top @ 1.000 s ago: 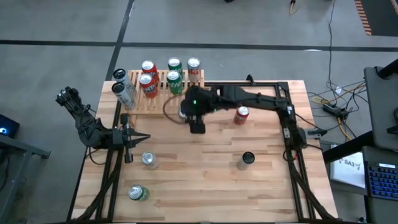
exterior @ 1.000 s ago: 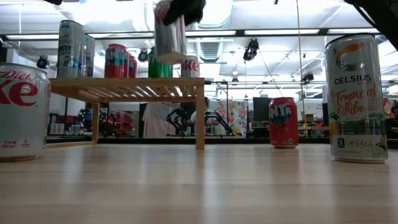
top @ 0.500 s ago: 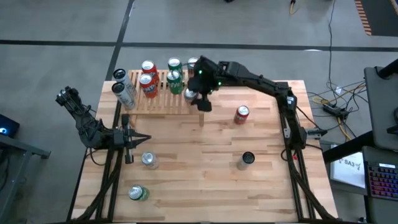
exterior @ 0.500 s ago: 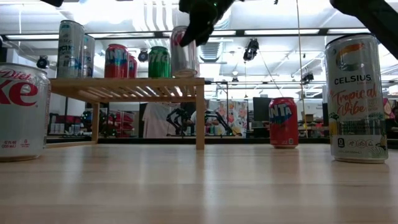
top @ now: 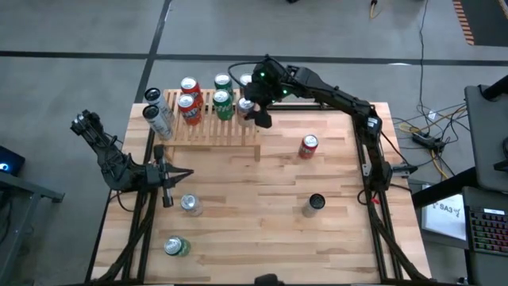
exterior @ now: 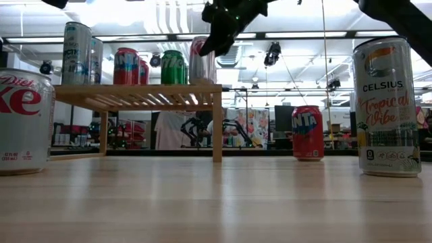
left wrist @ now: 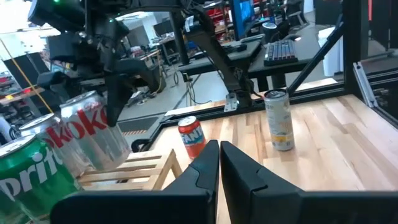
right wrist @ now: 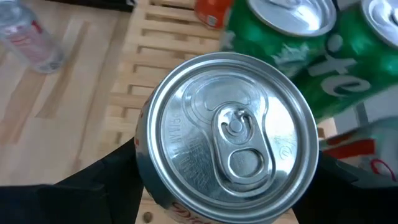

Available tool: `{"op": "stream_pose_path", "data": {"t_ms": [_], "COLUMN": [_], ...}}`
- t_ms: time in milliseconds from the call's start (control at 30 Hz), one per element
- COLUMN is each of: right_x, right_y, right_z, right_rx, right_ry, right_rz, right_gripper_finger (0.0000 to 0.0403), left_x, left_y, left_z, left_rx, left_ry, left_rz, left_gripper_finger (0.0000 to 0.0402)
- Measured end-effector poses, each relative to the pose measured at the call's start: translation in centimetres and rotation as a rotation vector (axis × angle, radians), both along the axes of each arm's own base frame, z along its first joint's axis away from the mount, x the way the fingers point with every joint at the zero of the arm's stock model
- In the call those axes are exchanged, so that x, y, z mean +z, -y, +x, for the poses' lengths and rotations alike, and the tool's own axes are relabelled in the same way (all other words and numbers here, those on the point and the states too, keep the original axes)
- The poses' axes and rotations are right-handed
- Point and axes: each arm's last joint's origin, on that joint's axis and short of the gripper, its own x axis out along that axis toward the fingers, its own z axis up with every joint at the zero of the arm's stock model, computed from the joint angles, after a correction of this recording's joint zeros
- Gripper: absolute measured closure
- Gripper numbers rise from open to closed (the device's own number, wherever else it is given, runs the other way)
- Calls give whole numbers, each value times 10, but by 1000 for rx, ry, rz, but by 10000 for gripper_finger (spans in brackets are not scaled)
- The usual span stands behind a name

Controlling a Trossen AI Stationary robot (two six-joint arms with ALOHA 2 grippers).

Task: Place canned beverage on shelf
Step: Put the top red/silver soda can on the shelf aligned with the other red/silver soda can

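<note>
- The shelf (top: 208, 127) is pale wood, its top striped by narrow slats.
- The table (top: 262, 214) is light wooden planks with a dark frame.
- On the shelf, two cans (top: 188, 107) are red and orange, two (top: 222, 103) green with white lettering.
- The held can (right wrist: 227, 140) has a bright silver top; its side (exterior: 198, 62) is silver with red lettering.
- The lone can (top: 309, 146) right of the shelf is red.
- The near-left can (top: 176, 247) is green.
- The tall can (exterior: 387, 108) is white with orange-and-green print.
- Both arms are black.
</note>
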Motion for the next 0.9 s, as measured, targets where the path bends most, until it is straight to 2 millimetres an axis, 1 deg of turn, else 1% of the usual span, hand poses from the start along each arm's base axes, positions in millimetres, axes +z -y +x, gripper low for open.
{"op": "stream_pose_path", "data": {"t_ms": [100, 300, 467, 567, 900], "right_x": [-4, -15, -15, -16, -17], "right_y": [5, 7, 8, 9, 9], "right_z": [0, 3, 3, 3, 2], "right_rx": [-21, -40, -56, -87, -102], "right_ry": [5, -9, -5, -20, -27], "right_rz": [5, 31, 37, 10, 9], "right_gripper_finger": [108, 108, 108, 105, 76], "left_x": [0, 0, 0, 0, 0], "left_y": [0, 0, 0, 0, 0], "left_z": [0, 0, 0, 0, 0], "left_rx": [0, 0, 0, 0, 0], "left_ry": [0, 0, 0, 0, 0], "left_rz": [0, 0, 0, 0, 0], "left_gripper_finger": [401, 401, 401, 401, 401]}}
